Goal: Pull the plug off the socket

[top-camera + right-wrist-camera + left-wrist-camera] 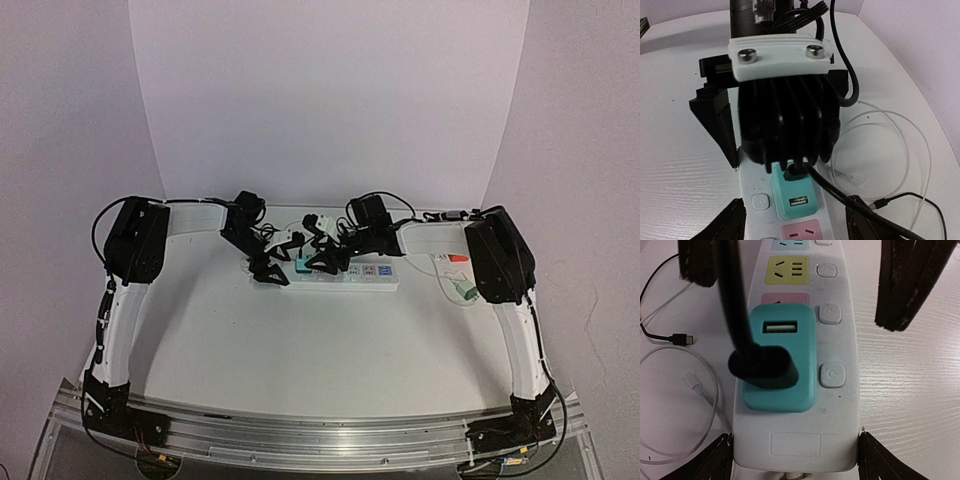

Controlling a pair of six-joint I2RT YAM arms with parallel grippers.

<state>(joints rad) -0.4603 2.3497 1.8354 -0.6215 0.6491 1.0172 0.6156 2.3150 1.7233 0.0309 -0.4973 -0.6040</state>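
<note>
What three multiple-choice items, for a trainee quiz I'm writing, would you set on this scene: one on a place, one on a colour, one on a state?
1. Where is the plug?
A) in the end outlet of the socket
B) lying loose beside it
C) lifted clear above it

2. What colour is the plug?
A) red
B) teal
C) orange

3. The left hand is:
A) shut on the plug
B) open, straddling the socket
C) shut, holding nothing

Answers:
1 A, it sits seated at the strip's end.
2 B, its body is teal.
3 B, it is spread wide across the socket.
</note>
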